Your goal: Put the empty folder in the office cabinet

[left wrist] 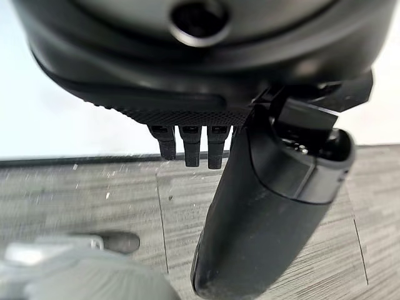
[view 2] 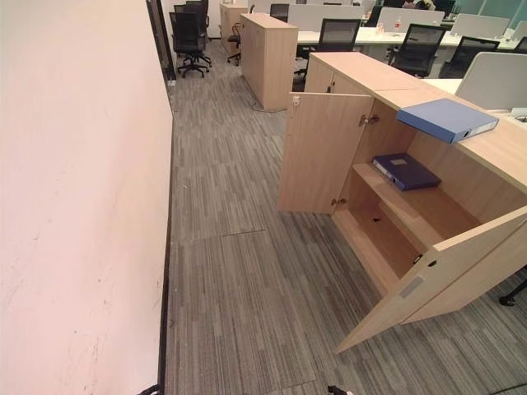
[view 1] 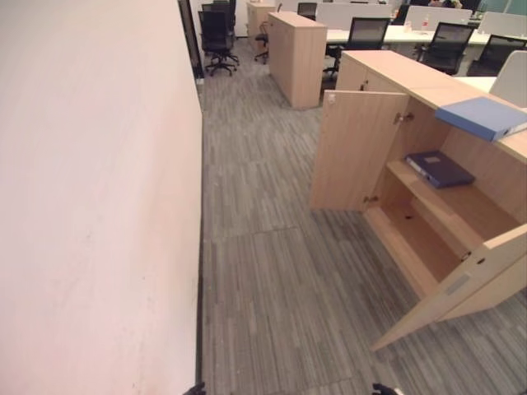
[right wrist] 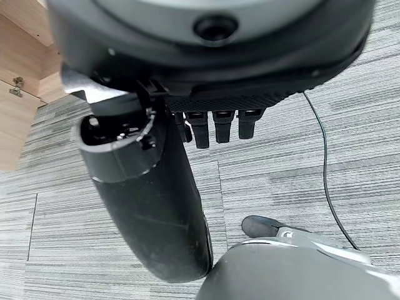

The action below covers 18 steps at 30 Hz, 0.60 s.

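The wooden office cabinet (view 1: 394,67) stands at the right with both doors swung open, the far door (view 1: 356,152) and the near door (view 1: 461,284). A light blue folder (view 1: 482,117) lies flat on the cabinet's top. A dark blue folder (view 1: 440,168) lies on the upper shelf inside; the lower shelf is bare. My left hand (left wrist: 262,206) hangs over the carpet near the wall, fingers (left wrist: 190,147) relaxed and holding nothing. My right hand (right wrist: 150,200) hangs over the carpet too, open and empty, well short of the cabinet.
A white wall (view 1: 90,206) runs along the whole left side. Another wooden cabinet (view 1: 296,58) stands further down the aisle. Black office chairs (view 1: 216,37) and white desks (view 1: 395,34) are at the back. Grey carpet (view 1: 263,271) lies between wall and cabinet.
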### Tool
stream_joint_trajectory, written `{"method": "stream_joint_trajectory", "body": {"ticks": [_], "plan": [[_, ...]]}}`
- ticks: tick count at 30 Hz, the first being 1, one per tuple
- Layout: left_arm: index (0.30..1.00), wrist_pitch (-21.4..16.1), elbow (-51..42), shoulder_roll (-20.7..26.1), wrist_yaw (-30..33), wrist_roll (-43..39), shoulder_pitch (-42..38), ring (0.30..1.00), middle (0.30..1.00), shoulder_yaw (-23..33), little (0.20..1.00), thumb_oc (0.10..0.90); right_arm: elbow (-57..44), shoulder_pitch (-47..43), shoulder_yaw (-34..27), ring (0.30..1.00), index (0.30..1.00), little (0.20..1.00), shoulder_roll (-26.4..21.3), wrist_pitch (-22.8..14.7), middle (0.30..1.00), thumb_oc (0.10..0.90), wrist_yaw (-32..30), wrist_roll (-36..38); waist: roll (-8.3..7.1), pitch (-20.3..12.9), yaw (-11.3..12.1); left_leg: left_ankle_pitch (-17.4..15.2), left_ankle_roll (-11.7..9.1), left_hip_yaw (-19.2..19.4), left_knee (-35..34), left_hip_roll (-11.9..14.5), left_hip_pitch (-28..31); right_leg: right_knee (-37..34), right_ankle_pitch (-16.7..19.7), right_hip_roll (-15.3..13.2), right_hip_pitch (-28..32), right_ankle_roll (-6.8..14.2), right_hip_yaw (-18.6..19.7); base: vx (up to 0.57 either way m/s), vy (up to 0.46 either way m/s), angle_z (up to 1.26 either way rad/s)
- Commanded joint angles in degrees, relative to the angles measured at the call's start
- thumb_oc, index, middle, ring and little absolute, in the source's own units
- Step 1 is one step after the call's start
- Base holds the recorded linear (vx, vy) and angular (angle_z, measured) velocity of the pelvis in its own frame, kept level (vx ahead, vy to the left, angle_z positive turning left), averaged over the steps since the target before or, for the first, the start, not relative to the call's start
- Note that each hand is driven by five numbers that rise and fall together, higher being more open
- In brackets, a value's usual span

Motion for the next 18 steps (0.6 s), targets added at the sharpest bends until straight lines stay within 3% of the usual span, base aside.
{"method": "stream_joint_trajectory", "body": {"ticks": [1, 9, 18], "plan": [[0.900, -2.04, 1.21, -2.80, -2.31, -3.39, -2.67, 0.900, 0.900, 1.11, 0.900, 0.800, -0.12, -2.65, 2.16, 0.900, 0.900, 0.900, -0.13, 0.00, 0.900, 0.800, 1.24, -0.33, -1.22, -0.26, -0.12, -1.16, -0.63, 0.76, -0.65, -1.50, -0.84, -0.05, -1.20, -1.72, 1.36, 3.60, -0.72, 0.00, 0.000, 0.00], [0.900, -1.65, 4.00, -3.11, -4.41, -4.57, -3.53, 0.900, 0.900, 1.74, 0.900, 0.800, 0.03, -2.71, 2.50, 0.900, 0.900, 0.900, -0.16, 0.18, 0.900, 0.800, 2.06, -0.67, -1.11, -0.48, -0.54, -1.34, -0.67, 1.17, -0.65, -1.48, -0.51, -0.05, -1.23, -1.55, 1.50, 3.46, -0.36, 0.00, -0.002, -0.01], [0.900, -1.97, 3.05, -2.93, -2.35, -3.49, -3.74, 0.900, 0.900, 1.83, 0.900, 0.800, 0.70, -2.65, 2.24, 0.900, 0.900, 0.900, 0.12, 0.18, 0.900, 0.800, 1.61, -0.35, -1.07, -0.52, -0.35, -1.34, -0.67, 1.13, -0.65, -1.45, -0.41, -0.05, -1.37, -1.56, 1.70, 3.46, -0.55, 0.00, -0.001, 0.00]]}}
